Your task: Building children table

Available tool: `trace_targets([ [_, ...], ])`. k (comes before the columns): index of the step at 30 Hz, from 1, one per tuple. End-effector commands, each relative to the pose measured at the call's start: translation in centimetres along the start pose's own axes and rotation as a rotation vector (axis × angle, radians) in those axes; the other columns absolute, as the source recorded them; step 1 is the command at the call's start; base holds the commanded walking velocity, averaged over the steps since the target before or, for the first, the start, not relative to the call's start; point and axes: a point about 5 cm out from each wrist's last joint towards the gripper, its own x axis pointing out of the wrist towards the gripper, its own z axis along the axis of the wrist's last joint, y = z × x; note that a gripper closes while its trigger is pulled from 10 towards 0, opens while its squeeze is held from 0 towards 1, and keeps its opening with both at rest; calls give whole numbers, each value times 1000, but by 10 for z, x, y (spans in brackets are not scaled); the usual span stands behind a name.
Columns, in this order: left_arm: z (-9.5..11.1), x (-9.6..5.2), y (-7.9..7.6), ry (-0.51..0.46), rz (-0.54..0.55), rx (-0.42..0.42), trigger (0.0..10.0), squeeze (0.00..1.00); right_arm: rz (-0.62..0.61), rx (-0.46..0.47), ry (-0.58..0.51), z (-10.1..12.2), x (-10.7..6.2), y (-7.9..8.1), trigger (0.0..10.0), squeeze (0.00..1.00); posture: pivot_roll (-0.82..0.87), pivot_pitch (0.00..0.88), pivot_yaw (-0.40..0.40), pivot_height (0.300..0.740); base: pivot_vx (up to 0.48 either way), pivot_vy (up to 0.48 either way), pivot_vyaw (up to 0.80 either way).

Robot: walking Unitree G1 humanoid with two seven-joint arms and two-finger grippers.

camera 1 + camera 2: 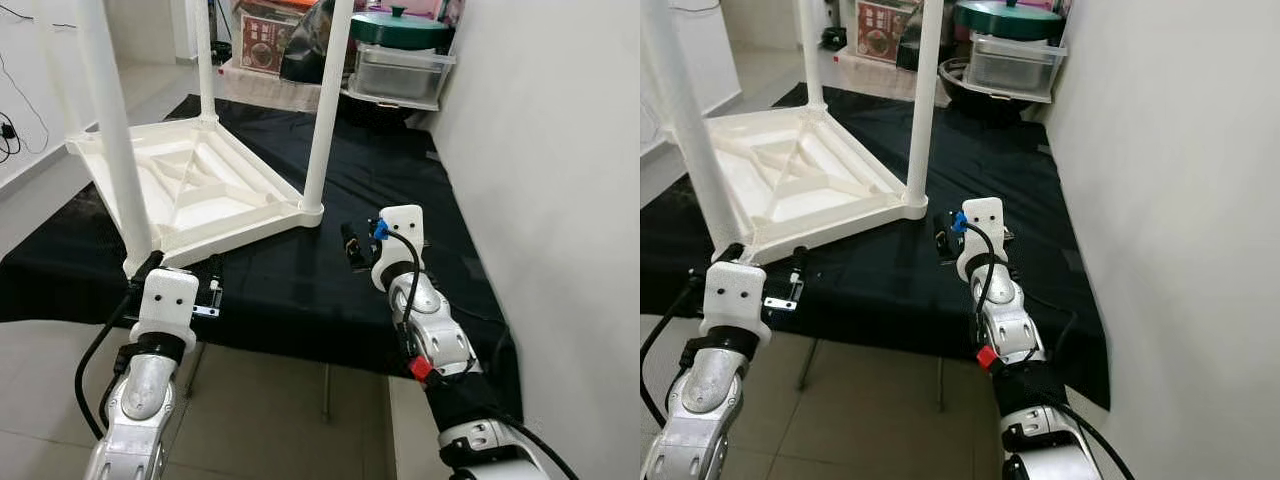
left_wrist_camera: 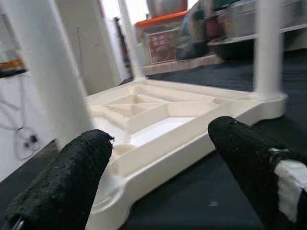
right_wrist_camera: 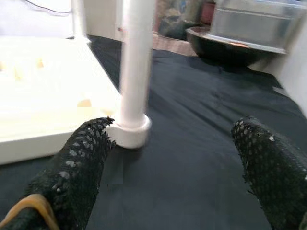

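A white plastic children's table lies upside down on a black cloth, with three legs standing up from its corners. My left gripper is open at the table's near left corner, right by the near left leg, with nothing between its fingers. My right gripper is open too, low over the cloth and a short way to the right of the near right leg, facing that leg's round base. It holds nothing.
A white wall runs close along the right side. At the back stand a clear box with a green lid, a dark bowl and a red carton. The cloth's front edge drops to tiled floor.
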Motion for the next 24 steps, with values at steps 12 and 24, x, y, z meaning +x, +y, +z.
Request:
trace_targets([
  [12, -6, -2, -3, 18, -21, -22, 10000, 0, -14, -1, 20, -3, 0, -4, 10000, 0, 121, 0, -135, 740, 286, 0, 0],
  [24, -7, -3, -2, 22, -17, -24, 10000, 0, -10, -9, 18, -2, 1, -5, 10000, 0, 120, 0, -137, 740, 299, 0, 0],
])
